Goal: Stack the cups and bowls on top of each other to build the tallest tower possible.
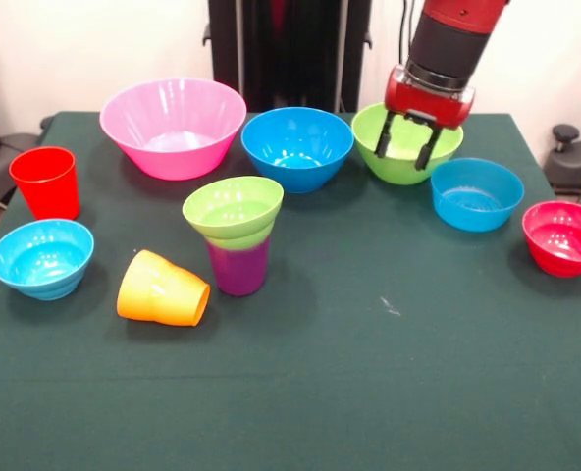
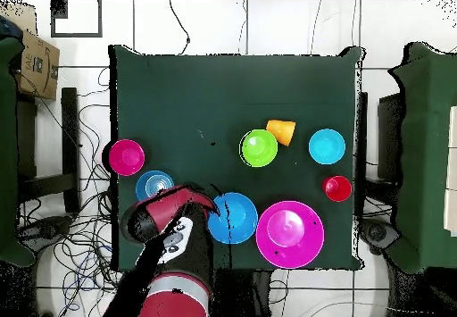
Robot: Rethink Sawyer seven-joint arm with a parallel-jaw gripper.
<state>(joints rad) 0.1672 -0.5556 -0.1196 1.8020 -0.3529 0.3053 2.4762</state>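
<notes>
Dark green cloth (image 1: 389,392) covers the table, where glossy plastic cups and bowls stand spread out beneath a red and black robot arm. Along the far side sit a big pink bowl (image 1: 173,126), a mid-sized blue bowl (image 1: 297,147) and a mid-sized lime green bowl (image 1: 405,143); the gripper (image 1: 408,147) hangs just over that green bowl's rim, its two black fingers parted with nothing between them. From overhead the arm hides the green bowl almost entirely. Near it stand a small blue bowl (image 1: 476,193) and a small red bowl (image 1: 564,236) by the table's edge. At the centre, a small lime green bowl (image 1: 234,211) sits in the mouth of an upright purple tumbler (image 1: 237,267), covering its rim. Just beside lies an orange tumbler (image 1: 161,289) on its side. A light blue bowl (image 1: 41,257) and an upright red tumbler (image 1: 45,182) stand at the other end. A cardboard box (image 2: 34,63) off the table carries printing too small to read.
</notes>
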